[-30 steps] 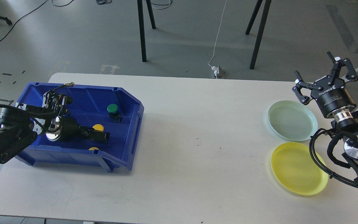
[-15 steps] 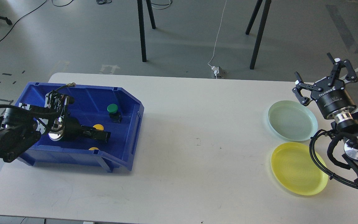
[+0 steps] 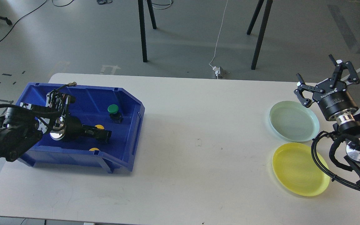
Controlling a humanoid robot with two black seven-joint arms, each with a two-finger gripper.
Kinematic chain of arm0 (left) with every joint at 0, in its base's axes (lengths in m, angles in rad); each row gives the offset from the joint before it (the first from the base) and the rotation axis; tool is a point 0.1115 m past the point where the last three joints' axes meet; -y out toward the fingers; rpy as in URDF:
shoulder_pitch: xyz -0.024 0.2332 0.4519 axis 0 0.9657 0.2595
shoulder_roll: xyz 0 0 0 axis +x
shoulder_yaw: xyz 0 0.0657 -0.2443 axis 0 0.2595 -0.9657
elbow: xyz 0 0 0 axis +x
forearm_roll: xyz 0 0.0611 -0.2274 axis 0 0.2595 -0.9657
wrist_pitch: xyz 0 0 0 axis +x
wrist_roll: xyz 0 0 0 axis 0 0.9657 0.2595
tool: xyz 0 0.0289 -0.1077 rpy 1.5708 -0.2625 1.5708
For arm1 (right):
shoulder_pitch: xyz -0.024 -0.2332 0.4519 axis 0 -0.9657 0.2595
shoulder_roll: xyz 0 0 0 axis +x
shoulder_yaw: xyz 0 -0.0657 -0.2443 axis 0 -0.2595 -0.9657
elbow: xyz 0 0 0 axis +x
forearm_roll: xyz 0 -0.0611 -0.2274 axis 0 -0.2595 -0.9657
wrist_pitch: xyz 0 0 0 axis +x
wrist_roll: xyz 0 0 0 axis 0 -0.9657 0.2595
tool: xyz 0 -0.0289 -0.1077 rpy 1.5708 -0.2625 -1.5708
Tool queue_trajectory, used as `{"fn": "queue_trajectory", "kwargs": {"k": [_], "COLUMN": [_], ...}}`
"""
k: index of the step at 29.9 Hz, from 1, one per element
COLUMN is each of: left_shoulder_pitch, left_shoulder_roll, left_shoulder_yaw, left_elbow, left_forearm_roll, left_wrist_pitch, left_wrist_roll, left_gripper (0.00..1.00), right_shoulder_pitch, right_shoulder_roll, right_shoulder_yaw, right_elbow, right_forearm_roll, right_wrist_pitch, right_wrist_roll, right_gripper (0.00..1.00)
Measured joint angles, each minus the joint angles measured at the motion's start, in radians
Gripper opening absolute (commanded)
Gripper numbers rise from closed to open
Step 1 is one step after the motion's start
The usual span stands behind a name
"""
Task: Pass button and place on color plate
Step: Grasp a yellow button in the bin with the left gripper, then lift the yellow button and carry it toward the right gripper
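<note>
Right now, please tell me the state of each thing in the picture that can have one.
left gripper: inside the bin beside a yellow button, grip unclear
right gripper: open, empty
blue bin: holds buttons
green button: upright in bin
pale green plate: empty
yellow plate: empty

The blue bin (image 3: 127,103) looks like glossy moulded plastic. My counter (image 3: 183,131) is matt, smooth and off-white. The yellow plate (image 3: 300,168) and pale green plate (image 3: 294,120) are shiny plastic; my right gripper (image 3: 325,79) is matt black.
</note>
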Motion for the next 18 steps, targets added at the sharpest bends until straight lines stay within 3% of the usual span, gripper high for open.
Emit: {"fn": "queue_trajectory", "kwargs": {"k": [8, 11, 12, 18], "left_shoulder_pitch": [-0.004, -0.011, -0.012, -0.021], "left_shoulder_roll": [0.000, 0.001, 0.001, 0.006], "left_shoulder_yaw": [0.001, -0.001, -0.001, 0.000], "left_elbow": [0.000, 0.000, 0.000, -0.015], "left_forearm_roll": [0.000, -0.003, -0.005, -0.006], "left_wrist_pitch": [0.000, 0.001, 0.002, 0.004], "left_wrist_roll": [0.000, 0.000, 0.000, 0.000], "left_gripper": [0.50, 0.18, 0.11, 0.08], "right_shoulder_pitch": [-0.006, -0.009, -0.011, -0.019], "right_shoulder_roll": [0.000, -0.001, -0.001, -0.001], "right_shoulder_yaw": [0.000, 0.004, 0.006, 0.010], "right_elbow": [0.000, 0.000, 0.000, 0.000], "right_forearm_roll": [0.000, 0.001, 0.001, 0.001], "right_wrist_pitch": [0.000, 0.000, 0.000, 0.000], "right_wrist_roll": [0.000, 0.000, 0.000, 0.003], "right_gripper": [0.99, 0.99, 0.99, 0.99]}}
